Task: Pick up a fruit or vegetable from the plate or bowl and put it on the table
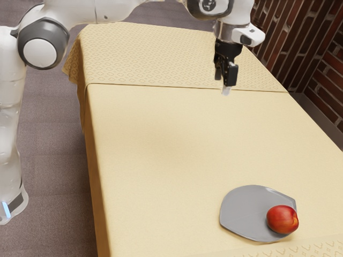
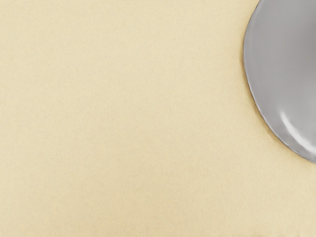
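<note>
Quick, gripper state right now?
Gripper: no fruit in it; whether it is open or closed can't be told from these pictures.

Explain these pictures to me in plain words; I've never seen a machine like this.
The machine is a white jointed robot arm ending in a black gripper, which works as its hand. All of it is a computer simulation.

The exterior view comes from a camera at the arm's side. The wrist view comes from a camera on the hand, and it catches part of the gray plate and some of the yellow cloth.

The cloth covers a table. On it lies the plate, with a red fruit resting on it near the edge. The gripper hangs above the cloth, away from the fruit, and I see nothing held.
</note>
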{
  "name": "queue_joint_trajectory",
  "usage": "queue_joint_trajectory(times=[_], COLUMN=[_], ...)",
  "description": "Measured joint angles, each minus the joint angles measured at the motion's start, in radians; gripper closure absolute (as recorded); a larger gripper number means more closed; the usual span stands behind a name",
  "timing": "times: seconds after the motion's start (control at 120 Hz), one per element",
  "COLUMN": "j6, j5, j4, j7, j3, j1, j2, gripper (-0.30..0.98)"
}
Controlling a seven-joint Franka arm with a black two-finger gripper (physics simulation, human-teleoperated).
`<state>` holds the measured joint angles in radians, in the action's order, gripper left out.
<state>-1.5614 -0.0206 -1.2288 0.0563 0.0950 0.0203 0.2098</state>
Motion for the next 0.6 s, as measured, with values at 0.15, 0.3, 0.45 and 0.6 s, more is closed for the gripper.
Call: queue_joint_trajectory(times=[0.15, 0.3, 0.45, 0.6], j6=[-0.068, -0.262, -0.492, -0.685], j5=[0.016, 0.017, 0.016, -0.044], j4=[0.001, 0.058, 0.075, 0.078], j7=[0.050, 0.092, 0.120, 0.141], j3=[0.014, 0.013, 0.018, 0.100], j1=[0.056, 0.058, 0.055, 0.062], j2=[0.072, 0.199, 0.268, 0.338], gripper=[0.00, 0.00, 0.00, 0.00])
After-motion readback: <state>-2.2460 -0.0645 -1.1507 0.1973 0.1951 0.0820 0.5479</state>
